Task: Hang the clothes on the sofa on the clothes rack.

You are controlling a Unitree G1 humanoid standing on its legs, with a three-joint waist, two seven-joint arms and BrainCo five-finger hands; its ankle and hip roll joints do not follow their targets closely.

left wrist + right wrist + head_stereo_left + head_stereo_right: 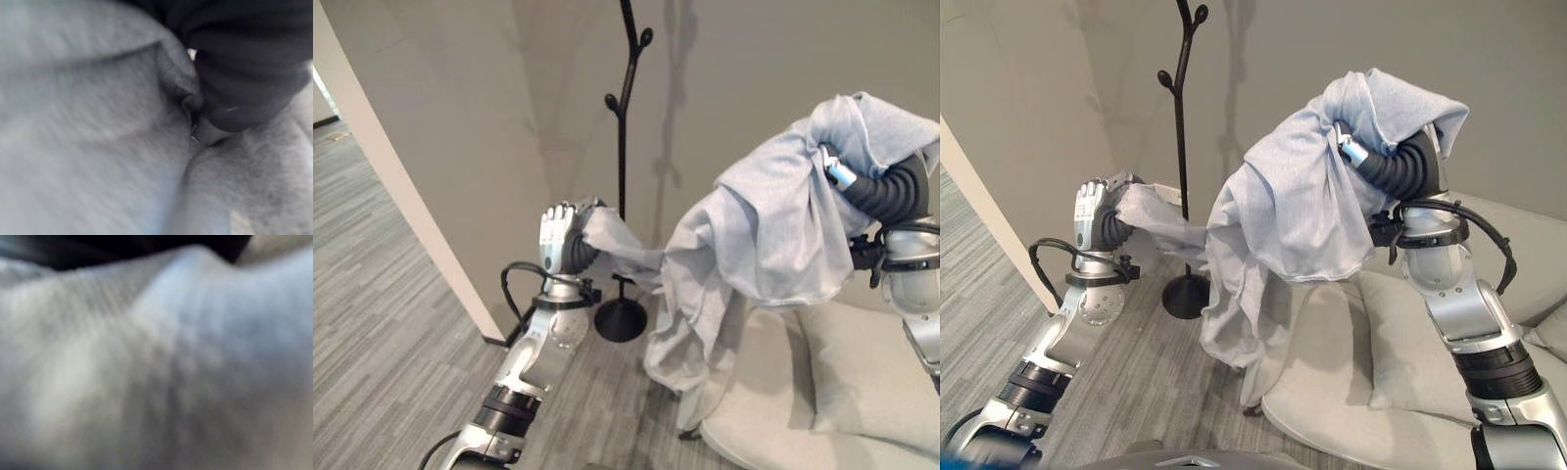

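The left hand [558, 227] is raised beside the rack's pole, its fingers curled round one end of the pale grey garment [1283, 215], which pulls away from it in a stretched strip toward the right. In the left wrist view the cloth [98, 122] presses right up against the dark ribbed cover. The right hand [1351, 149] is held higher, above the sofa, and is buried in the bunched cloth (only a bit of silver shows beside the wrist cover), so I cannot tell how its fingers stand. The garment drapes over that hand and hangs down in folds between the two arms, its lower edge dangling in front of the light grey sofa [862, 392]. The black clothes rack [623, 147] stands on its round base on the floor against the wall, just behind the left hand, with its branch hooks bare.
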